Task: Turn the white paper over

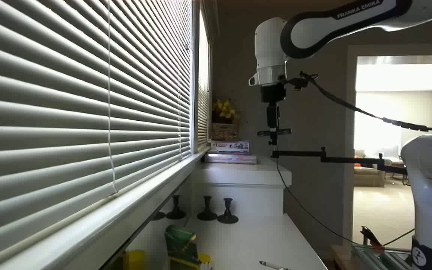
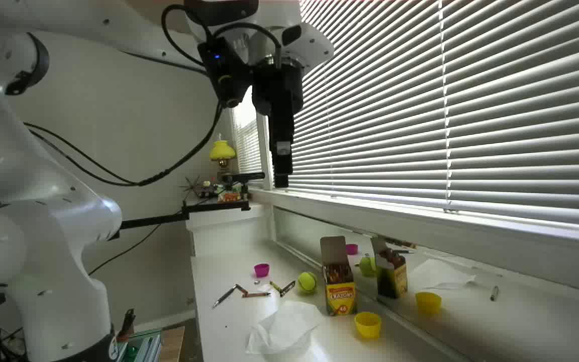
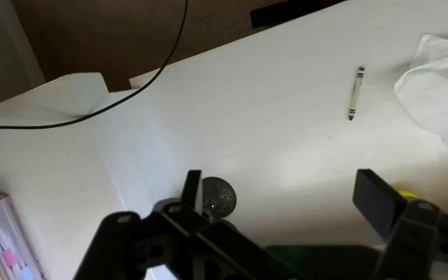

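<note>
The white paper lies creased and uneven on the white counter, at the near part in an exterior view. It also shows at the right edge of the wrist view, partly cut off by the frame. My gripper is open, with a wide gap and nothing between its fingers. In an exterior view the gripper points down, high above the counter and apart from the paper.
A crayon box, yellow cup, tennis ball, pink cup and several crayons surround the paper. Dark candlesticks stand near the raised ledge. A black mount arm extends beside the robot. A mirror backs the counter.
</note>
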Motion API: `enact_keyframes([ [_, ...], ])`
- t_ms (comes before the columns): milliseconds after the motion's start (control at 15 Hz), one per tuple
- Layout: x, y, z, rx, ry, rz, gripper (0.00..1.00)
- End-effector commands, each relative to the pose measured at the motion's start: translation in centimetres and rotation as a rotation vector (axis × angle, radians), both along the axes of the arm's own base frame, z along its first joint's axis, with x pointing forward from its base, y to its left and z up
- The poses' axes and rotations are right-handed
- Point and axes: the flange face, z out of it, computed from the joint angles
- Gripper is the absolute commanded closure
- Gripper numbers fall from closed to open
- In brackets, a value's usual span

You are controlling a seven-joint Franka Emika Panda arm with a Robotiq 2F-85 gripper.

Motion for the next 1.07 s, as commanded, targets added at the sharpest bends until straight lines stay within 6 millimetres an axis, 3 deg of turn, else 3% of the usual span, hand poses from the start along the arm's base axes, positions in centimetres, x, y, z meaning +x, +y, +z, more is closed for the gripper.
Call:
enact_keyframes([
  [0,0.0,0.0,0.1,0.000,0.001,0.000,0.00],
  [267,0.0,0.0,0.1,0.000,0.001,0.000,0.00],
  [400,1.2,1.5,-1.8,0.046,0.054,0.097,0.00],
  [667,2.5,7.0,-7.1,0.137,0.140,0.281,0.00],
  [1000,2.4,13.2,-12.9,0.237,0.283,0.477,0.00],
])
